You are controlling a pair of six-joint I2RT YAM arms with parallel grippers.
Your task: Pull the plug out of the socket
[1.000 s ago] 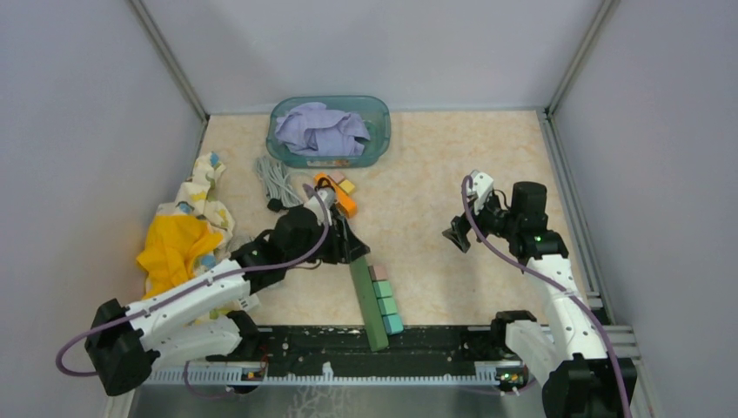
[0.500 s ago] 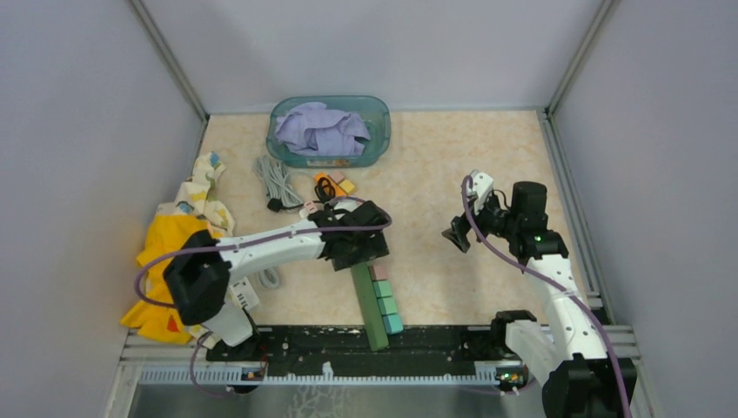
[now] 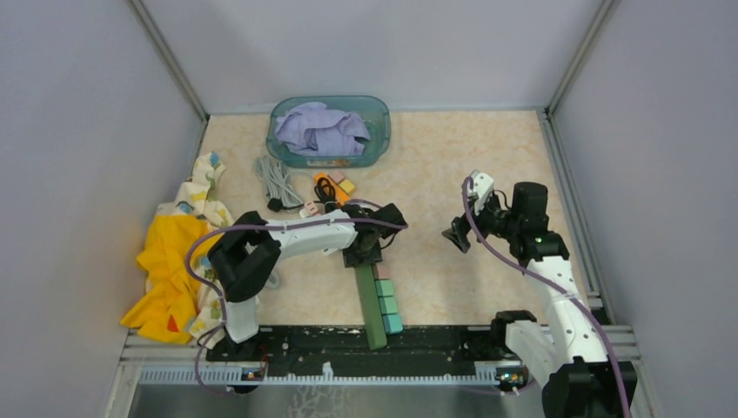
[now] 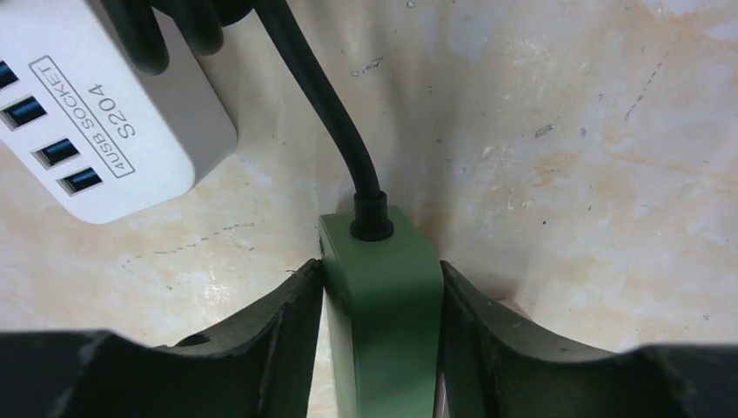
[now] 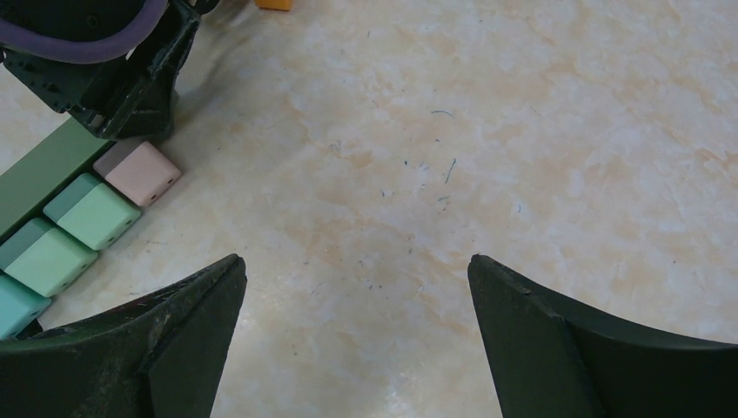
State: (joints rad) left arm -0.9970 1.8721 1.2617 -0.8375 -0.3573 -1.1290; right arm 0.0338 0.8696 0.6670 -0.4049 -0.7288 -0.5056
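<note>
The socket is a long green power strip (image 3: 369, 300) lying on the table. A pink plug (image 3: 379, 273) and several green and teal plugs (image 3: 386, 305) sit in a row along its right side. My left gripper (image 3: 364, 252) is closing on the strip's far end. In the left wrist view both fingers (image 4: 261, 348) close on the green strip (image 4: 383, 331) just behind its black cord (image 4: 326, 113). My right gripper (image 3: 456, 235) hangs open to the right, apart from everything. Its wrist view shows the pink plug (image 5: 137, 170), a green plug (image 5: 91, 212) and the strip (image 5: 43, 170) at far left.
A white USB hub (image 4: 96, 131) lies just beyond the strip's end. A teal bin (image 3: 376, 117) holding purple cloth stands at the back. A grey cable coil (image 3: 274, 178), small orange and yellow pieces (image 3: 335, 185) and a yellow cloth (image 3: 174, 252) lie at the left.
My left arm has swung its elbow round while its gripper stayed by the strip's far end. The jaws have narrowed and are still closing on the strip. The right arm has not moved.
</note>
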